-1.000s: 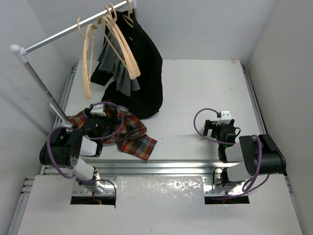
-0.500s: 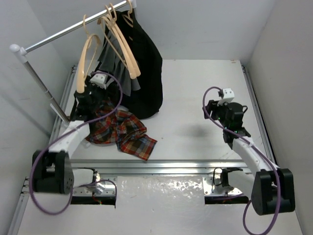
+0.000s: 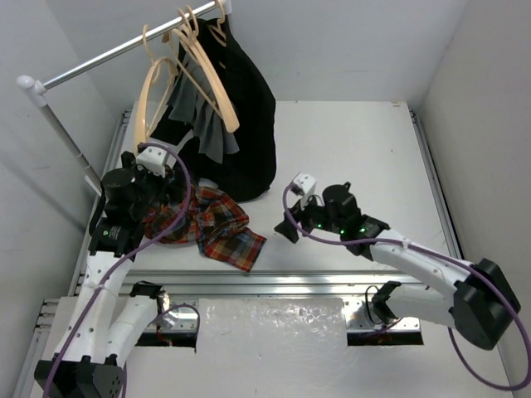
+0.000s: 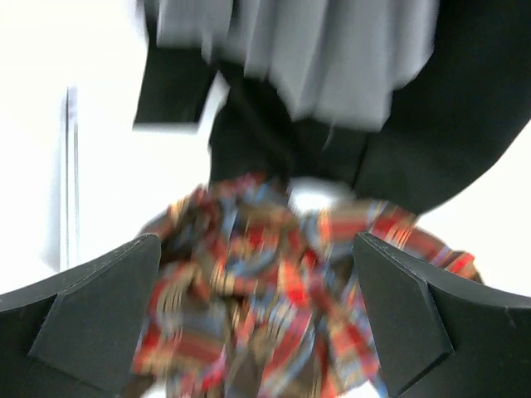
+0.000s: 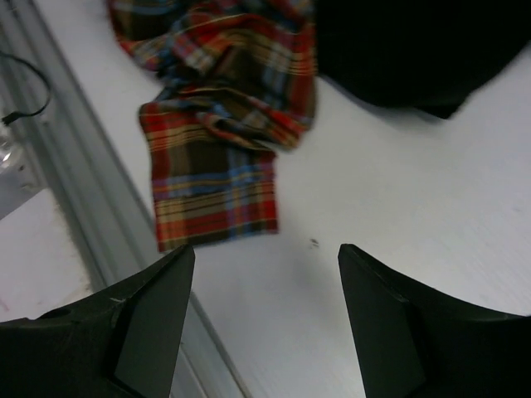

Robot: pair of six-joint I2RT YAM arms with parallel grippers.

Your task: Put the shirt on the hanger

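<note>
**Toward the bench's front-left corner, a plaid shirt lies crumpled, both sets of fingers released**

Near the front-left corner of the bench (image 3: 348, 149), the shirt (image 3: 203, 224) lies in a crumpled heap, with one flat flap reaching toward the front edge. Its far side meets the hem of a black garment (image 3: 249, 116) that hangs down from a rail (image 3: 99, 60) standing over the back-left corner. A grey garment (image 3: 207, 124) hangs in front of the black one.

On that same rail, the hanger (image 3: 143, 108) hangs by its hook at the left end of a group of like hangers. It is bare and well apart from the shirt below.

Over the left part of the heap, the left fingers (image 4: 91, 315) are spread wide and released. In the left wrist view, which is blurred, the plaid cloth shows between them.

Close to the front edge, just right of the shirt's flap, the right fingers (image 5: 149, 323) are also spread and released. The right wrist view shows the flap lying beyond them, with bare bench surface in the gap between.
</note>
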